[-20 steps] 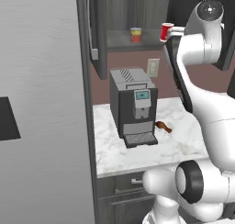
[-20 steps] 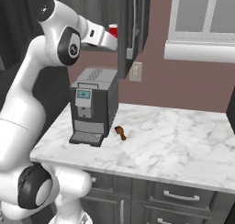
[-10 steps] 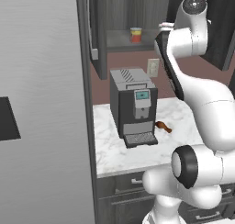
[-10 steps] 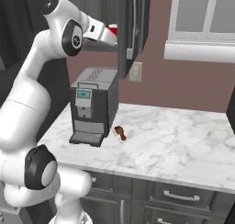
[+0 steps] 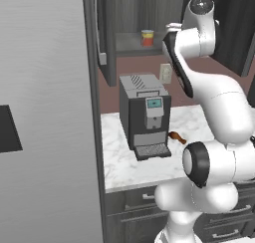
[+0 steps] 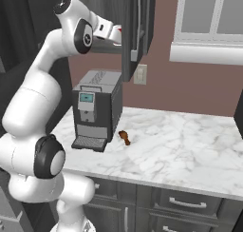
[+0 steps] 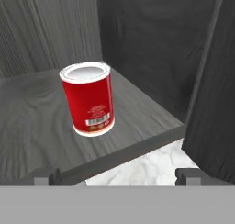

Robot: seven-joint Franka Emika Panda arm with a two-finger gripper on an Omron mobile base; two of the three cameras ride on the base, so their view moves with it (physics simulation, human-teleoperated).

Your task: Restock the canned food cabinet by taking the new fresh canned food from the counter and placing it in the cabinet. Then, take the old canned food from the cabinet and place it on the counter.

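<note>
I've got the end effector [image 7: 117, 176] open and empty, fingertips [image 7: 46, 176] spread wide, just short of the shelf's front edge in the dark grey wood-grain wall cabinet [image 7: 151, 39]. Small bright red can w/ white label patch and light rim [image 7: 87, 99] stands upright on the shelf, near the front edge, apart from the tips. Short yellow-and-red can w/ pale lid [image 5: 147, 38] sits further left on the same shelf. White marble-look worktop [image 6: 180, 145] below carries a dark coffee machine [image 6: 97, 110] nr its left end.
</note>
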